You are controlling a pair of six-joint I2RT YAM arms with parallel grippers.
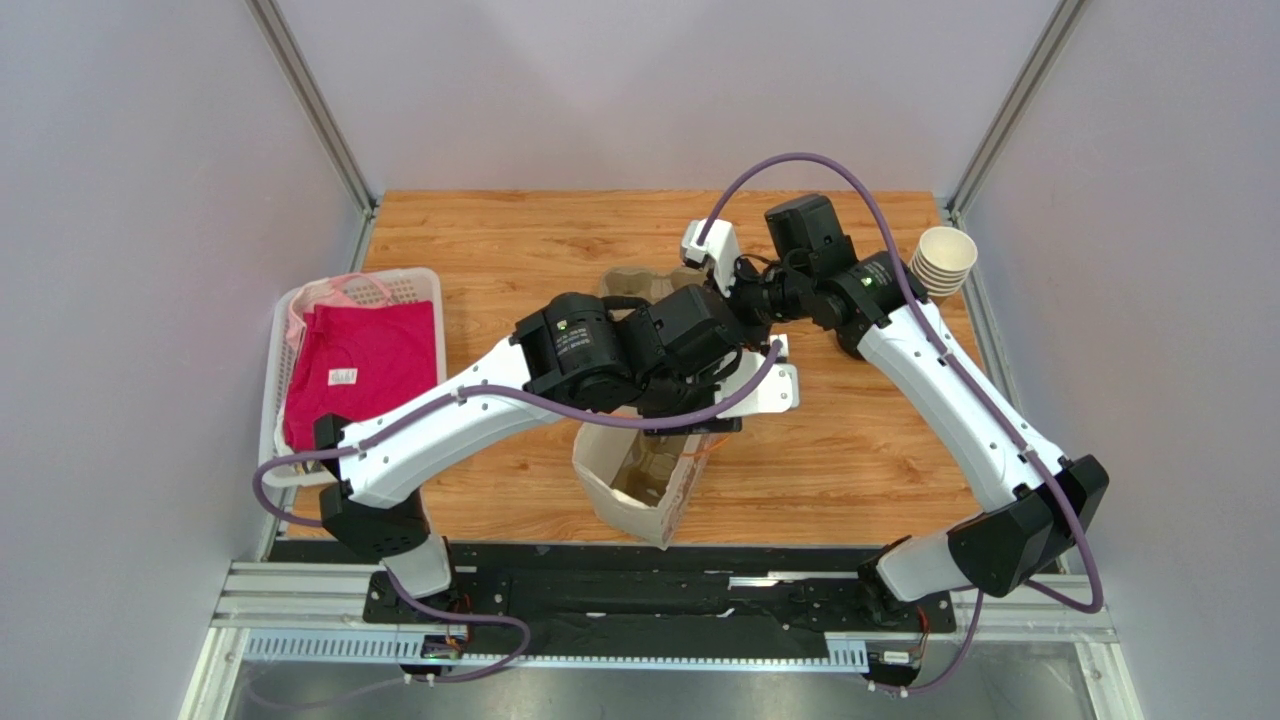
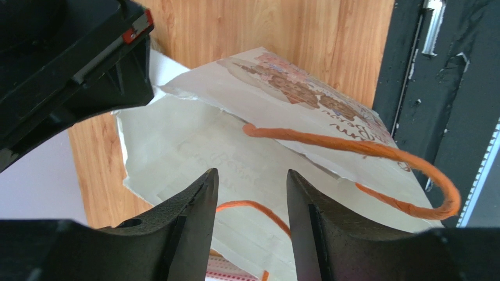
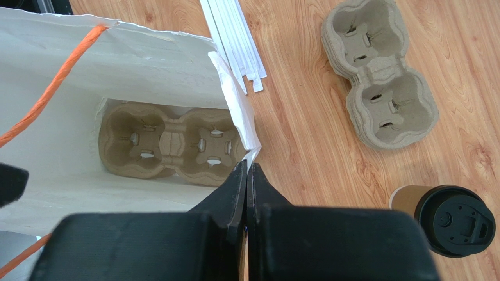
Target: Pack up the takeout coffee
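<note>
White paper is what the right gripper (image 3: 247, 175) has hold of: its jaws are pressed together on the torn corner of the paper bag (image 3: 152, 64), pulling that wall outward so the mouth gapes. Inside, flat on the bottom, sits a moulded pulp cup carrier (image 3: 170, 143) with both wells empty. The takeout coffee (image 3: 449, 219) is not packed yet; it appears to stand upright on the wooden table (image 3: 305, 134), to the right of the bag and well apart from it, clear of a stack of spare carriers (image 3: 381, 82).

The left gripper (image 2: 251, 193) hangs over the opposite side of the bag with its jaws parted and nothing between them but air, one orange twisted handle (image 2: 364, 155) looping across below.

The step in hand looks like spreading the bag for loading. To do it well, the left jaws should close on the far wall or its handle and draw it away from the right, evenly, since the rim is already ragged and a hard tug could rip it further. The opening needs to stay directly above a carrier well, and both handles need to be kept out of the mouth. Whichever arm fetches the cup should grip the tan sleeve below the lid, not the lid itself, and carry it upright.
</note>
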